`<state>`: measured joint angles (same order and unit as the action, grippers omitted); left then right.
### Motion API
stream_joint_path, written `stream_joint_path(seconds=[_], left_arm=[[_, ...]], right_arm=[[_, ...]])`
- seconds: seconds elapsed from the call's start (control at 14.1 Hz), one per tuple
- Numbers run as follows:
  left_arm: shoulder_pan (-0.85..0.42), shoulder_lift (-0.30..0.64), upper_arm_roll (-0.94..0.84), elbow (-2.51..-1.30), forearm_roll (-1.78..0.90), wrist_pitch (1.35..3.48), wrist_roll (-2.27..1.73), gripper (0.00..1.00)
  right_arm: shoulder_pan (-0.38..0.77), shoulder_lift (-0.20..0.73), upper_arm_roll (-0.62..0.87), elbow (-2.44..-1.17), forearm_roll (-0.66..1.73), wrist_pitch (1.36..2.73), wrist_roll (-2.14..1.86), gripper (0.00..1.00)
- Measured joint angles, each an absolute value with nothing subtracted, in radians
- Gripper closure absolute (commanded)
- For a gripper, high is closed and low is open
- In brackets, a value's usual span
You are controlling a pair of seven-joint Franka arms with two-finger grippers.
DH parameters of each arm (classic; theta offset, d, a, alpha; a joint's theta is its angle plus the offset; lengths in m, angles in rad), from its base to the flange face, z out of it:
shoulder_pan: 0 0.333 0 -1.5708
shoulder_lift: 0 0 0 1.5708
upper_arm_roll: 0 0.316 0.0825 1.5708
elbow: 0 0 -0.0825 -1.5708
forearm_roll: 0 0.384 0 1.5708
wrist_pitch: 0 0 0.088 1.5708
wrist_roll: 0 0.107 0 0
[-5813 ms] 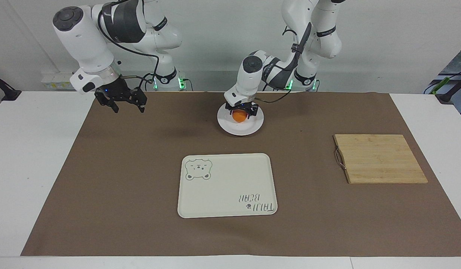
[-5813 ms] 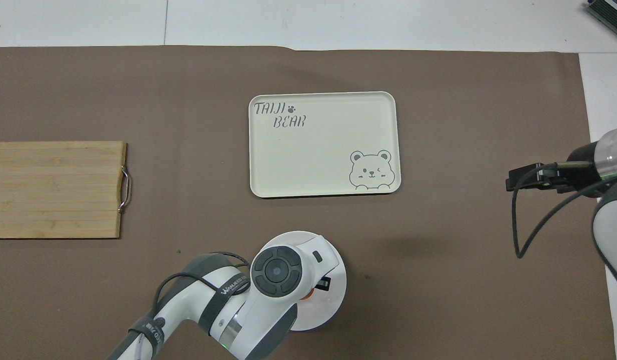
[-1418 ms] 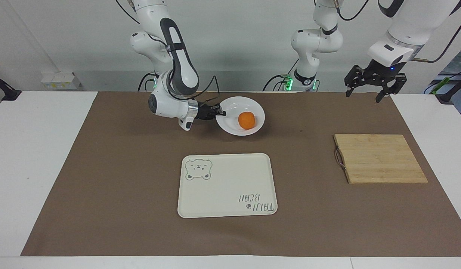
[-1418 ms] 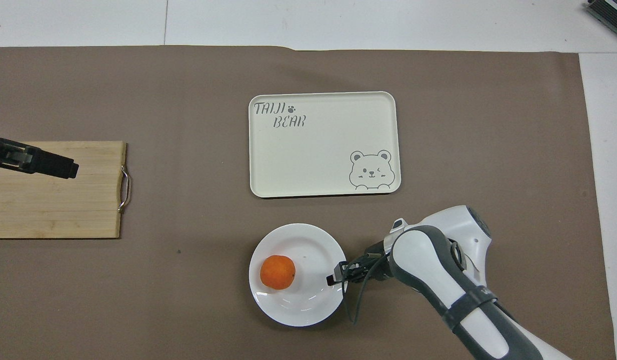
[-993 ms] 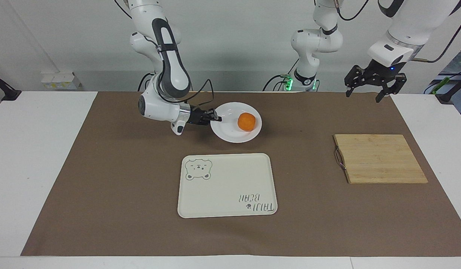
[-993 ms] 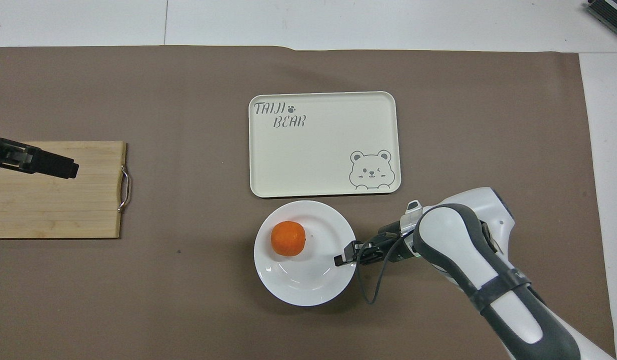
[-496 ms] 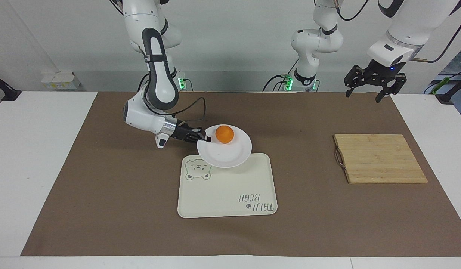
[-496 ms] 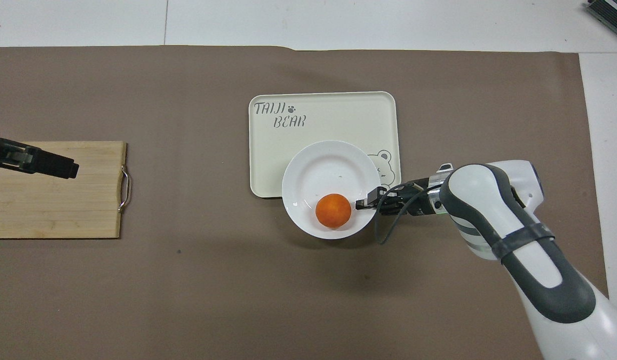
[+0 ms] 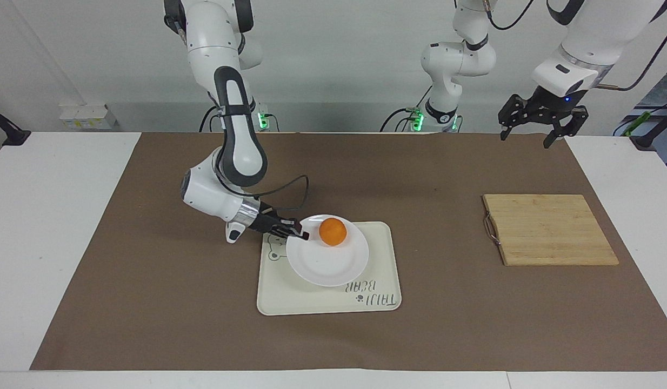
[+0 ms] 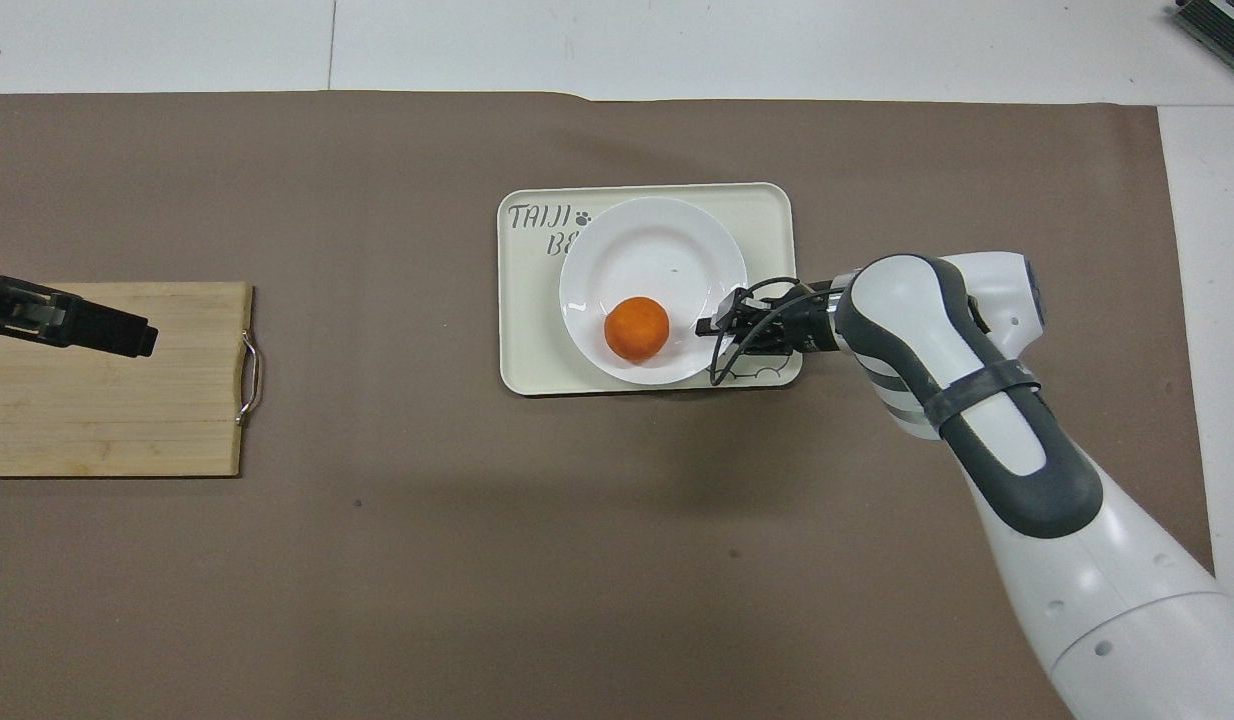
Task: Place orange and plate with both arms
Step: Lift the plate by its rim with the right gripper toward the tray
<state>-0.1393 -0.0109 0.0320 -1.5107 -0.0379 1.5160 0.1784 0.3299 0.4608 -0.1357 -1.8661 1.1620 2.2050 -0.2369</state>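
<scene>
The plate (image 9: 327,258), with the orange (image 9: 333,230) on it, has been carried from the bare worktop over the tray (image 9: 382,265), gripped at its rim by the right pincer (image 9: 300,233); lowering and release seem next. The left pincer (image 9: 538,122) waits, spread wide, above the wooden cutting board.

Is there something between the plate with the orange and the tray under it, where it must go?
Nothing visible. The right gripper holds the plate by its rim over the tray; the tray's surface shows only its printed drawing and lettering.

Robotics lab: two bench-mounted arms (image 9: 231,108) over a papered table (image 9: 149,302).
</scene>
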Motion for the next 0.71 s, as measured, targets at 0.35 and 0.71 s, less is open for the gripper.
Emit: stream_joint_path(seconds=[0.35,0.71], left_arm=[[-0.139,-0.011,0.032,-1.511,-0.038,1.516,0.178,0.0],[-0.139,-0.011,0.032,-1.511,-0.038,1.516,0.178,0.0]], right_arm=[[0.344,0.52,-0.135,-1.822,1.162,2.268,-0.205,0.0],[0.338,0.499,-0.147,-1.825,1.156,2.301,-0.199,0.0]])
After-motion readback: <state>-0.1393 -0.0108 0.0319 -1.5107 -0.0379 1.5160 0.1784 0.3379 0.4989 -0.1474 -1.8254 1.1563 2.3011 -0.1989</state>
